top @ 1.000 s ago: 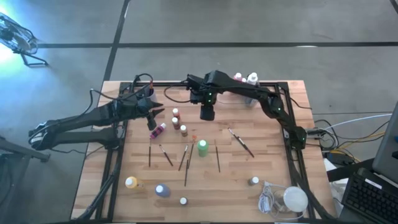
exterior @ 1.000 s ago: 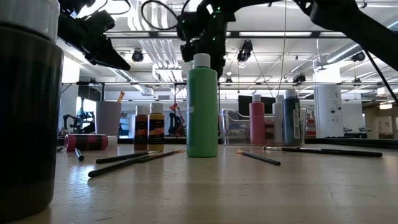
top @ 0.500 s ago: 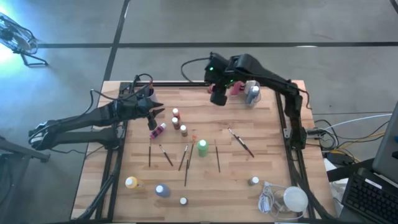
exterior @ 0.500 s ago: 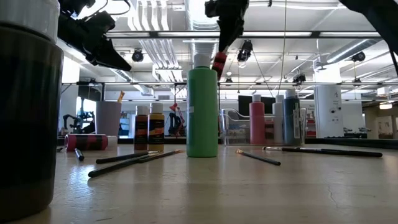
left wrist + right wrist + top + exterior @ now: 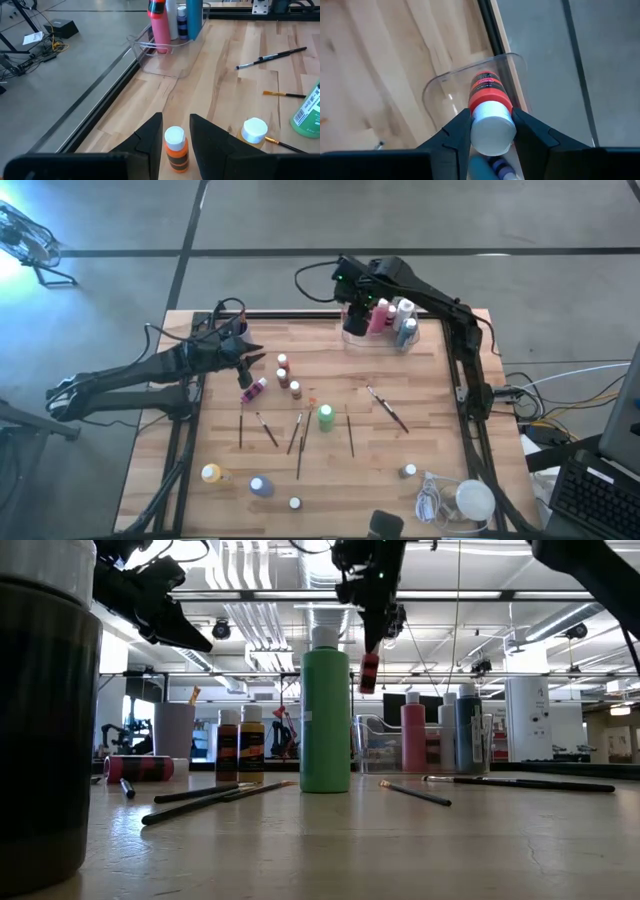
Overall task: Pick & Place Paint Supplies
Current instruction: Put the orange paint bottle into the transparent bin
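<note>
Paint supplies lie spread over a wooden table [image 5: 440,430], seen from above, with two dark robot arms reaching in from the left and right.

At the far edge of the table sits a clear plastic tray [image 5: 378,340] already holding a pink bottle [image 5: 381,319], a white bottle [image 5: 404,310] and a blue bottle [image 5: 407,328], all upright.

The right gripper [image 5: 492,131] hangs over the tray's open end, its two fingers closed on the white cap of a red bottle [image 5: 487,90]. The bottle hangs below it, base towards the tray, clear of the table.

The left gripper [image 5: 175,131] hovers above the table's left side with its fingers parted and empty, an orange bottle [image 5: 175,149] showing between them below.

Mid-table stands a green bottle [image 5: 325,416], with several thin paintbrushes [image 5: 299,436] lying around it and a pink bottle on its side [image 5: 255,389] near the left arm.

Closer to the front edge are a yellow bottle [image 5: 211,473] and a purple bottle [image 5: 261,486].
</note>
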